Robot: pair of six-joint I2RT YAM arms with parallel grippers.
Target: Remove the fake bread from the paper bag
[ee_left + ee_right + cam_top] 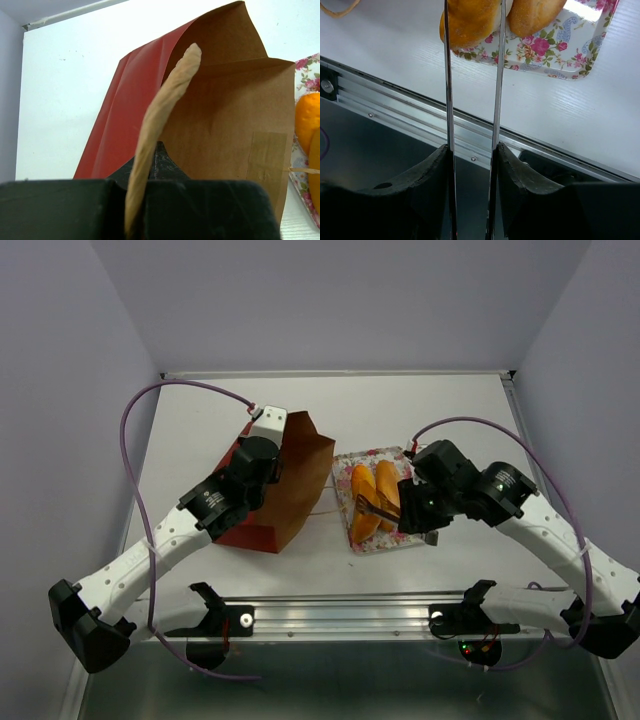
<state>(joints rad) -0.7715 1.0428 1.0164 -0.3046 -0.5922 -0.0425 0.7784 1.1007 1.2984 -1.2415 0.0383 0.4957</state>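
- My right gripper (472,150): narrow gap, fingers squeezing the two arms of thin metal tongs (449,75).
- The tong arms run to the top of the right wrist view and pinch one fake bread loaf (470,20). Its end stops short of the near rim of the floral tray (555,57). I can't tell if it is lifted or resting.
- The second loaf (532,15) is just right of it over the tray, outside the tongs.
- My left gripper (142,195): clamped tight on the bag's twisted cord handle (167,95), bottom centre of the left wrist view.
- The paper bag (300,480) is left of centre in the top view, tilted, mouth open, red outside, brown inside. My left arm covers its left side.
- The tray is just right of the bag, at frame centre, with both loaves side by side and out of the bag.
- A metal rail (410,110) runs along the edge of the white table (420,410), below the tray in the right wrist view.
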